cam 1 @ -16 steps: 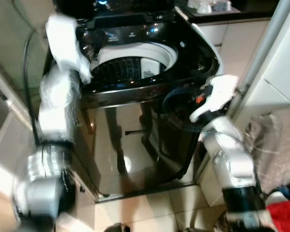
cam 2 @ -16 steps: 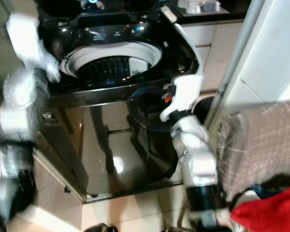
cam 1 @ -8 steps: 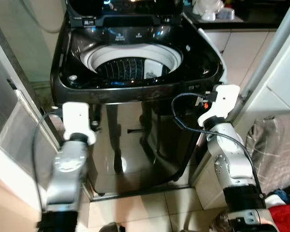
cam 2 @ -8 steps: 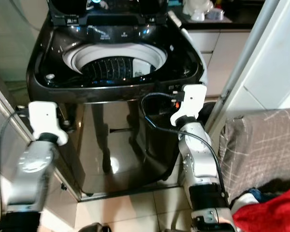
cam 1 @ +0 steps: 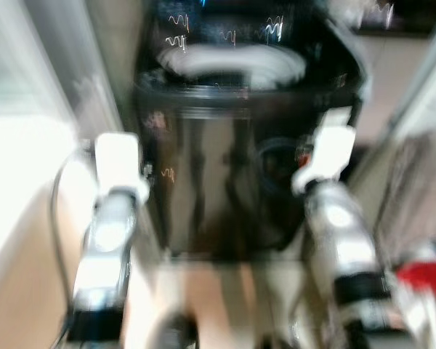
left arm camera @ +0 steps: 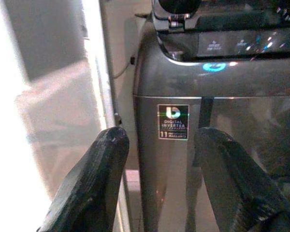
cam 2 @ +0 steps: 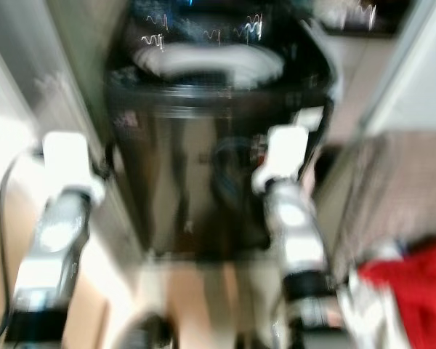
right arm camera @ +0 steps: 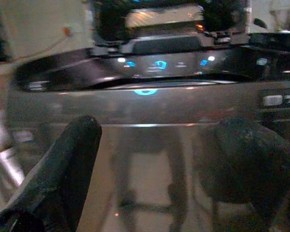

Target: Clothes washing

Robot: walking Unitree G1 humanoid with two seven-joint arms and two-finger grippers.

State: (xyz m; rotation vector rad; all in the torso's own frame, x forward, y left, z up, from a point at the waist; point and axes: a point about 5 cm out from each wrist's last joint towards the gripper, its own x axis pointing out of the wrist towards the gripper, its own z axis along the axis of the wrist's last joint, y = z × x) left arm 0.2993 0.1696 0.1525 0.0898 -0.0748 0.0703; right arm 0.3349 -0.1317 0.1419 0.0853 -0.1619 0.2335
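Two empty grippers face the washing machine [cam 1: 247, 145], whose lid stands raised and whose white drum rim [cam 1: 232, 65] shows at the top; the head views are smeared with motion blur, so fine detail is lost. The step in hand looks like getting laundry to load: nothing is held, and a red cloth [cam 2: 414, 291] lies low beside the robot's right side, near a grey-brown draped fabric [cam 2: 378, 189]. Next, I judge, the robot must turn toward that pile, bend and reach down to it with one arm. The left gripper [left arm camera: 159, 159], fingers spread wide, points at the machine's front corner by its label [left arm camera: 173, 122]. The right gripper [right arm camera: 169, 169], fingers also apart, points at the glossy front panel below the lit controls [right arm camera: 159, 64]. Both forearms are raised before the body.
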